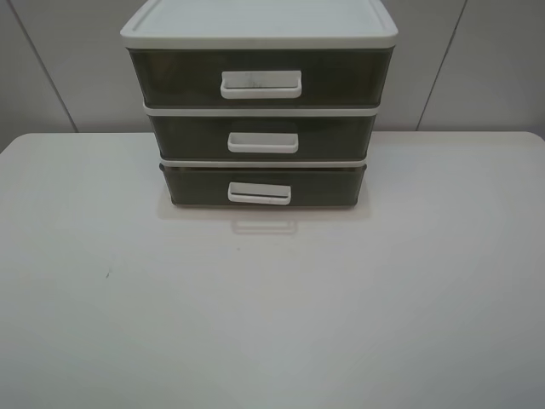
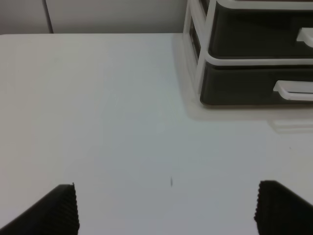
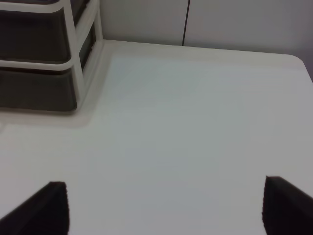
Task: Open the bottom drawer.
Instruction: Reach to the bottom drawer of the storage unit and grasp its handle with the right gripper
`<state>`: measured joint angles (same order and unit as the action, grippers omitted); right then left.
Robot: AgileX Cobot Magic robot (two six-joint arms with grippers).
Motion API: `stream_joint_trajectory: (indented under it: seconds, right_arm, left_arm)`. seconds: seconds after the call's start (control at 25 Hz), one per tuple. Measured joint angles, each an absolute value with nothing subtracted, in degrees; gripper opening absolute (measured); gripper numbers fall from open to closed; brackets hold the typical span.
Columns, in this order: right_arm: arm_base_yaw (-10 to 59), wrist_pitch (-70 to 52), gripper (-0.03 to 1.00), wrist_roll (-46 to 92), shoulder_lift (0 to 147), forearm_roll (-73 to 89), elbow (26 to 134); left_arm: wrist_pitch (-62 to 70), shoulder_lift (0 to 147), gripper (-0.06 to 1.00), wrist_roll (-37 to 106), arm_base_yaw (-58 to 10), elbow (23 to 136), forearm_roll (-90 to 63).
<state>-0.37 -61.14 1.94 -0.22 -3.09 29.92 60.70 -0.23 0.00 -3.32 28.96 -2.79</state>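
Note:
A three-tier drawer unit with a white lid (image 1: 259, 24) stands at the back middle of the white table (image 1: 255, 315). The bottom drawer (image 1: 332, 186) is smoky brown, closed flush, with a white loop handle (image 1: 259, 193). It also shows in the left wrist view (image 2: 239, 85) with its handle (image 2: 293, 91), and in the right wrist view (image 3: 36, 90). My left gripper (image 2: 166, 208) is open and empty, high over the table, short of the unit on its left. My right gripper (image 3: 164, 208) is open and empty, short of the unit on its right. Neither arm shows in the exterior high view.
The middle drawer (image 1: 332, 136) and the taller top drawer (image 1: 341, 77) are closed, each with a white handle. A grey panelled wall (image 1: 477, 68) stands behind the table. A small dark speck (image 1: 107, 274) lies on the table at the left.

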Motion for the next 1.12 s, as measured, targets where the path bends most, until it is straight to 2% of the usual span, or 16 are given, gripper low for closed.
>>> stream_joint_trajectory:
  seconds: [0.2, 0.32, 0.64, 0.72, 0.88, 1.0, 1.12]
  right_arm:
    - [-0.4, -61.1, 0.78, 1.9, 0.4, -3.1, 29.9]
    - [-0.4, -61.1, 0.78, 1.9, 5.5, -2.9, 30.2]
    - [0.8, -55.8, 0.78, 4.2, 32.4, 2.8, 41.5]
    - [4.0, -52.1, 0.78, 4.5, 38.9, 3.1, 44.3]
    - [16.7, -41.5, 0.78, 3.4, 49.0, 0.7, 47.3]
    - [25.6, -33.7, 0.78, -0.8, 56.4, -4.7, 47.5]
    - [31.7, -27.6, 0.78, -3.3, 62.7, -11.3, 47.5]
  left_arm:
    - [60.7, -0.2, 0.74, 0.0, -3.3, 29.0, -2.8]
    - [60.7, -0.2, 0.74, 0.0, -3.3, 29.0, -2.8]
    - [60.7, -0.2, 0.74, 0.0, -3.3, 29.0, -2.8]
    - [60.7, -0.2, 0.74, 0.0, -3.3, 29.0, -2.8]
    - [60.7, -0.2, 0.74, 0.0, -3.3, 29.0, -2.8]
    - [60.7, -0.2, 0.74, 0.0, -3.3, 29.0, -2.8]
    - [60.7, -0.2, 0.74, 0.0, -3.3, 29.0, -2.8]
